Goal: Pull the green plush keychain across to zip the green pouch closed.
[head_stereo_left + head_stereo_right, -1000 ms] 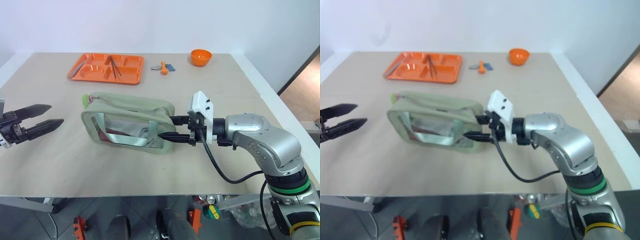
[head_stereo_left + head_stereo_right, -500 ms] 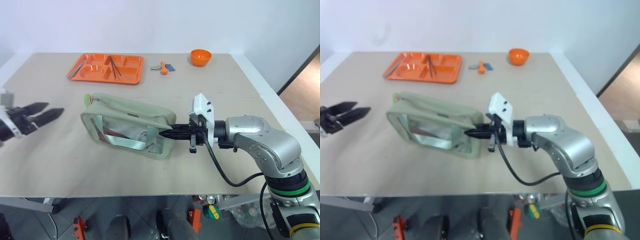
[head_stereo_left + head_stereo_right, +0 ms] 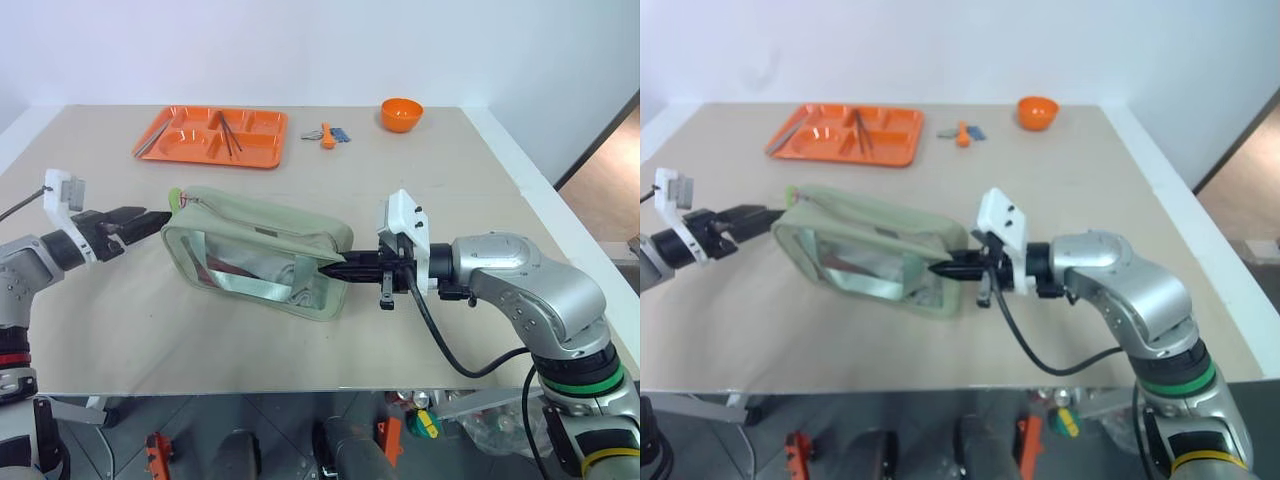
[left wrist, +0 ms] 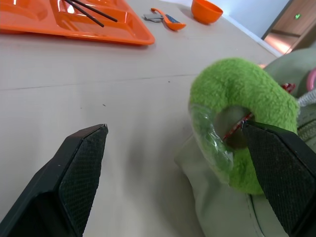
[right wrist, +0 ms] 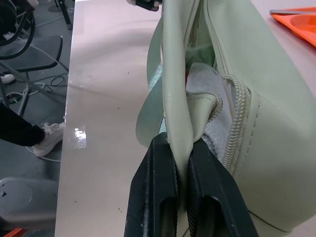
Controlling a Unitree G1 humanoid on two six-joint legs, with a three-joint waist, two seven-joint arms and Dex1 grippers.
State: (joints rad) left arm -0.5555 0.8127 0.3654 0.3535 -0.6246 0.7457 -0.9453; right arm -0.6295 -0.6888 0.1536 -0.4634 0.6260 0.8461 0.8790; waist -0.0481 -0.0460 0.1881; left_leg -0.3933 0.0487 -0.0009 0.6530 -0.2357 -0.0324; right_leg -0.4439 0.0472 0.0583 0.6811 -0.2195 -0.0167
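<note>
Green plush keychain (image 4: 237, 118) between left hand (image 4: 187, 182) fingers

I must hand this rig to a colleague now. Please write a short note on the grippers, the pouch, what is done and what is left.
Right gripper: shut, pinching the right end of the green pouch, which lies on the table.
Left gripper: open, at the pouch's left end; the green plush keychain sits next to one finger, not gripped.
Done: pouch end is held.
Left: close on the keychain and pull it across; the zipper looks open at the right end.
</note>
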